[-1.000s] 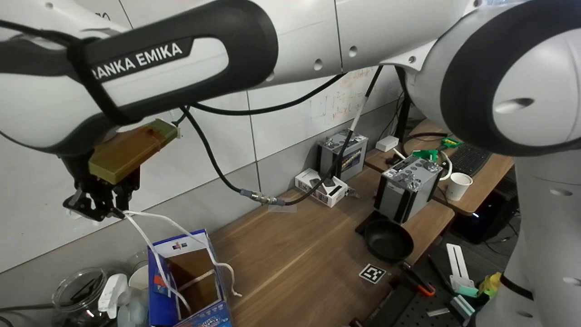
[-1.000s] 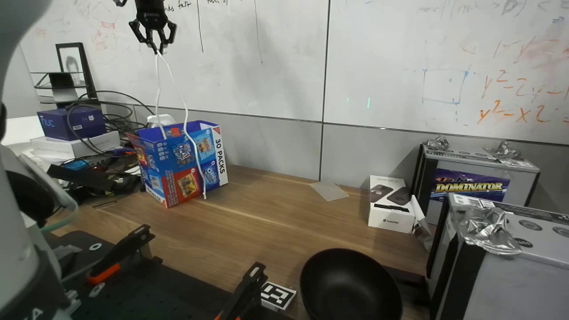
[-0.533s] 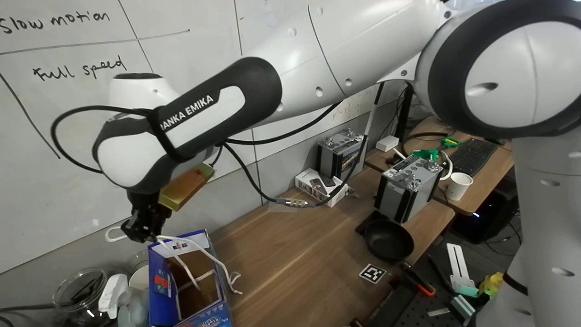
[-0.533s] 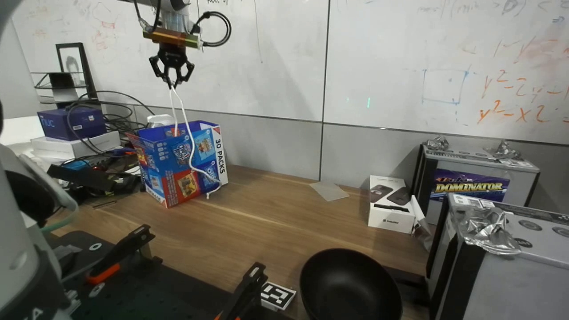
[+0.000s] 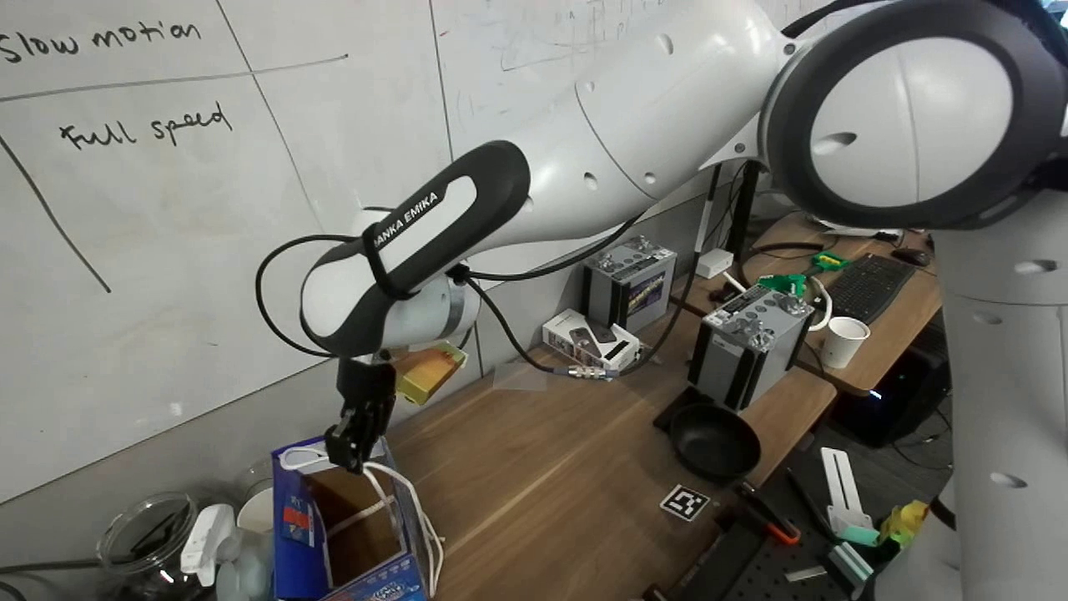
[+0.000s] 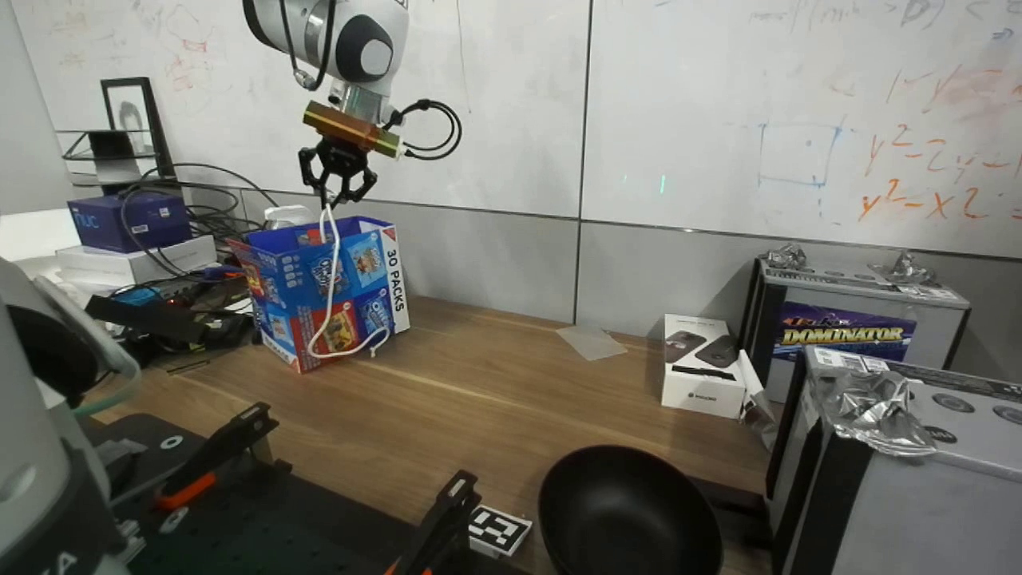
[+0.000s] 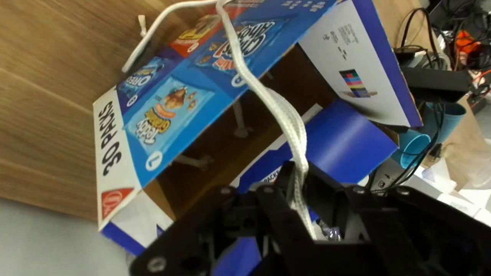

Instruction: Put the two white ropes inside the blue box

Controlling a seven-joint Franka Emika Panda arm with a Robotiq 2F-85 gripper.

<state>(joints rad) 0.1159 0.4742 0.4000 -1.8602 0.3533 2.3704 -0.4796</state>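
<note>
The blue box stands open-topped on the table, also in an exterior view and the wrist view. My gripper is just above its opening, also in an exterior view. In the wrist view the gripper is shut on a white rope. That rope hangs over the box's outer side, its end on the table. A loop of it sticks out behind the gripper. White knotted strands lie inside the box, seemingly the other rope.
A glass jar and a white spray bottle stand beside the box. Tangled black cables and a purple-blue carton lie behind it. A black pan, clamps, a white phone box and grey devices occupy the table farther off.
My gripper has moved down and rightward in both exterior views, from high over the box's far side to just above its opening. The held rope has sagged, with more of it low against the box.
</note>
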